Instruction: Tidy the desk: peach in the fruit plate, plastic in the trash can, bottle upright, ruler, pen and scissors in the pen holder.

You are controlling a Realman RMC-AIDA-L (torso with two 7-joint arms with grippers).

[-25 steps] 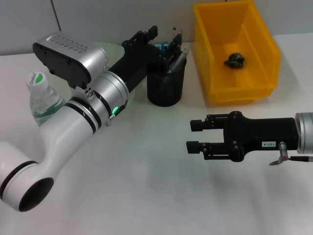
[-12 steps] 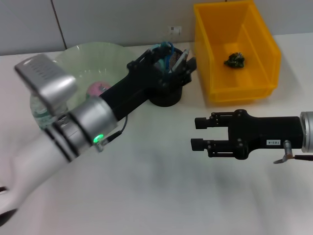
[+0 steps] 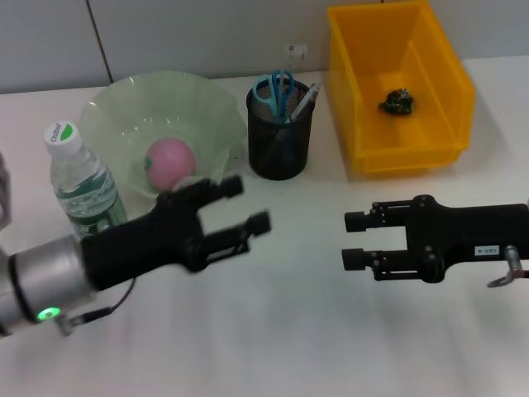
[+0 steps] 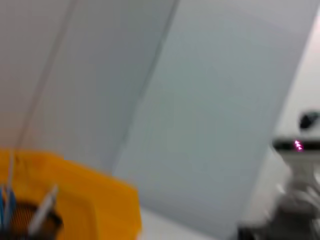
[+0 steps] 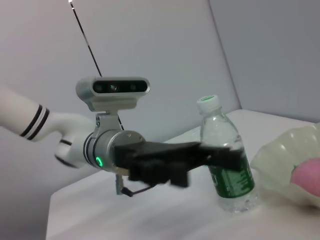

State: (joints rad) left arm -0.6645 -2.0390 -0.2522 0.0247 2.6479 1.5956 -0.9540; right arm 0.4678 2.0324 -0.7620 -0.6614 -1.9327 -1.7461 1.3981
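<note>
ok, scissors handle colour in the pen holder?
Blue. The scissors stand handles-up in the black mesh pen holder; head view shows it best.

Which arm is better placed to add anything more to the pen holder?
Left, probably. The left tool hangs open just in front of the pen holder, which holds the scissors and a pen. The right tool, also open, hovers farther off, nearer the yellow bin.

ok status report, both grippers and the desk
Left gripper open, empty, in front of fruit plate. Right gripper open, empty, mid-desk. Peach plated, bottle upright, scissors in pen holder. Nothing blocking.
</note>
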